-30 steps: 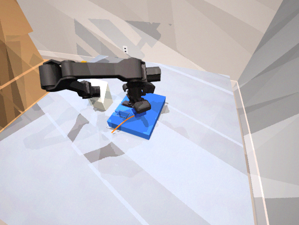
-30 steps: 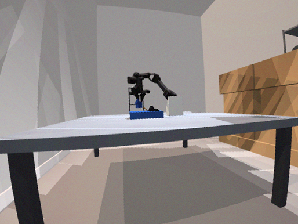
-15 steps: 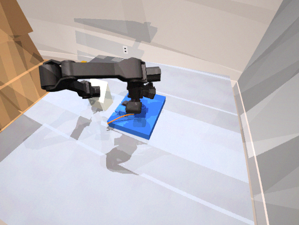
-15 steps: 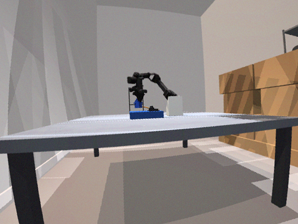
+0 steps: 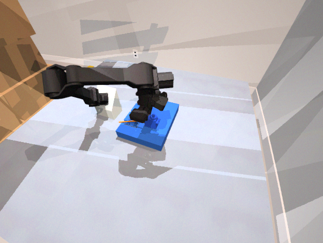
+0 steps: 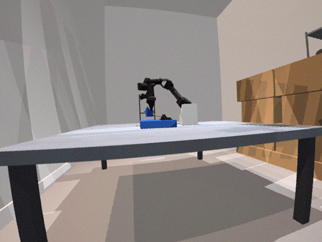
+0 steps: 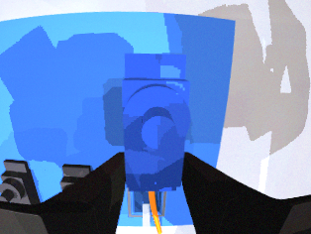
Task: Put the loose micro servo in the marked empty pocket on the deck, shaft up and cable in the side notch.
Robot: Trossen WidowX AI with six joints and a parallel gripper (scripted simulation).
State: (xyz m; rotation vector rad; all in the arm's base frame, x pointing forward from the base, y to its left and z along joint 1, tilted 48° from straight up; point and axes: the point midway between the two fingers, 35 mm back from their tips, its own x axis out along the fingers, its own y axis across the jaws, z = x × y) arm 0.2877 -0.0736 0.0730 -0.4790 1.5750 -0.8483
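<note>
The loose blue micro servo (image 5: pixel 153 122) (image 6: pixel 148 112) (image 7: pixel 155 109) is held above the blue deck (image 5: pixel 151 141) (image 6: pixel 158 125) (image 7: pixel 30 64). My gripper (image 5: pixel 149 116) (image 6: pixel 150 108) (image 7: pixel 153 159) is shut on it. The round output shaft faces up toward the wrist camera. The orange cable (image 5: pixel 127 121) (image 6: pixel 157 115) (image 7: pixel 153 202) leaves the servo's near end and runs to the bottom of the wrist view. The grey-outlined pocket (image 7: pixel 130 205) shows only partly, below the servo's near end in the wrist view; the servo hides the rest. The servo is not in it.
Two black servos (image 7: pixel 16 179) (image 7: pixel 76 174) sit in the deck, left of the gripper in the wrist view. A pale block (image 5: pixel 109 101) (image 6: pixel 189 114) stands on the table beside the deck, near the arm's base.
</note>
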